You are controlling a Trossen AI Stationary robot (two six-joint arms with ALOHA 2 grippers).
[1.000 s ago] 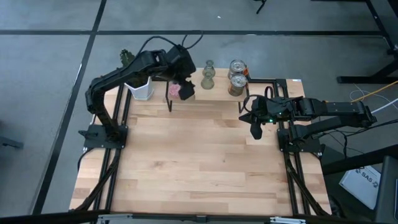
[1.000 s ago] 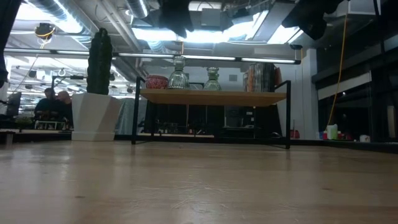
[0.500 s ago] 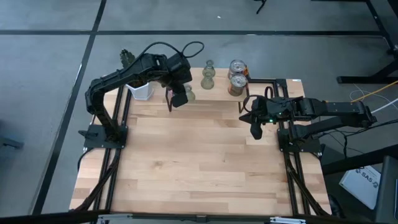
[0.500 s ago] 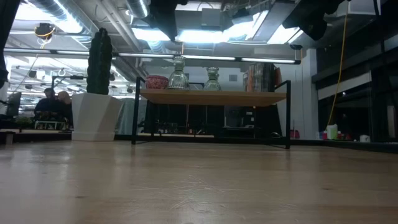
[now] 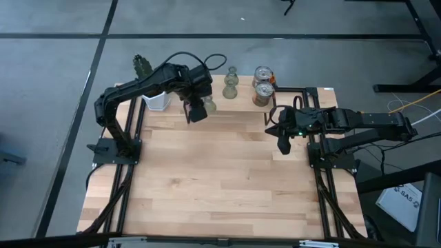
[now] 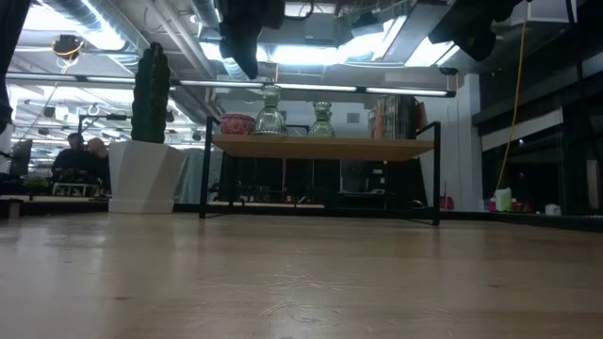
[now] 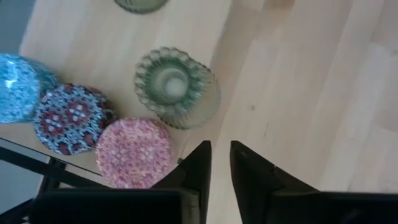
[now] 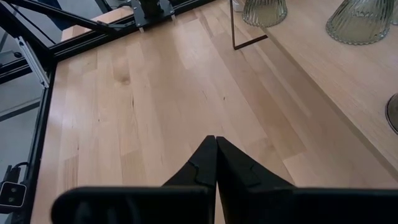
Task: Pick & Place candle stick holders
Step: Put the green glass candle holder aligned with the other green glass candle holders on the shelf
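Pink, dark patterned and blue round holders are sitting beside a green glass holder on the shelf. The left hand is hovering above them, fingers nearly together and gripping nothing. The right hand is hanging closed over the worktop; "SAS" is readable on the white box.

A white box lying on the floor at the lower right of the high view, dark print seen on its lid, something like "SAS-2" made out but not read with certainty, no other text, label or number legible in any view
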